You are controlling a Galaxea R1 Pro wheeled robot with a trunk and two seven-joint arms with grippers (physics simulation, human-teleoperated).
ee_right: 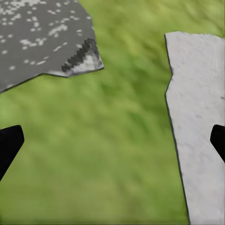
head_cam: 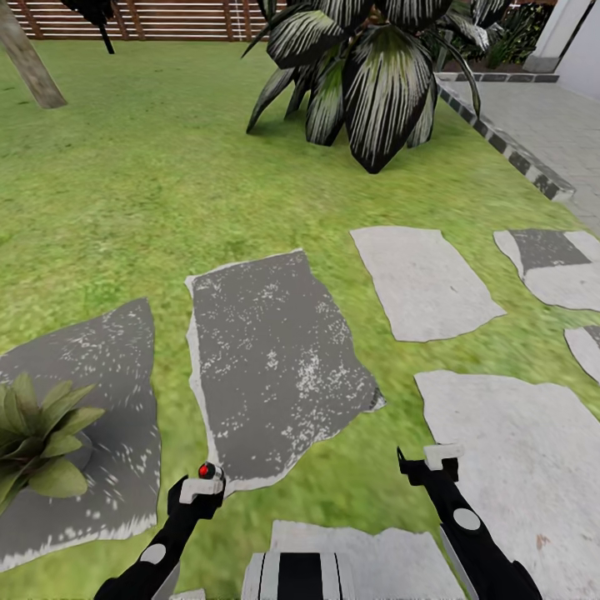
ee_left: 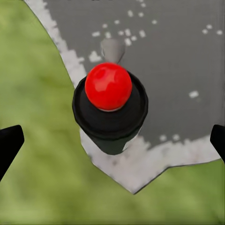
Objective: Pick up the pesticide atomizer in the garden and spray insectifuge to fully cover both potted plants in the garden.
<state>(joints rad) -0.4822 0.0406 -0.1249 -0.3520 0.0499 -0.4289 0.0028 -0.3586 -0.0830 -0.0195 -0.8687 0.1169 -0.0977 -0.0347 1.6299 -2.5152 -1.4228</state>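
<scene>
In the head view's lower left, the pesticide atomizer (head_cam: 207,472) sits at the left gripper (head_cam: 200,487). The left wrist view centres its red top (ee_left: 108,86); fingers spread wide, untouching. It looks light, rigid, slick: grasp the dark body. In the right wrist view, the right gripper (ee_right: 112,140) gapes over grass (ee_right: 112,150).

Green lawn (head_cam: 125,192) with grey stepping slabs (head_cam: 275,367); slatted wooden fence (head_cam: 167,18) along the frame's top, paved terrace (head_cam: 558,125) upper right.
</scene>
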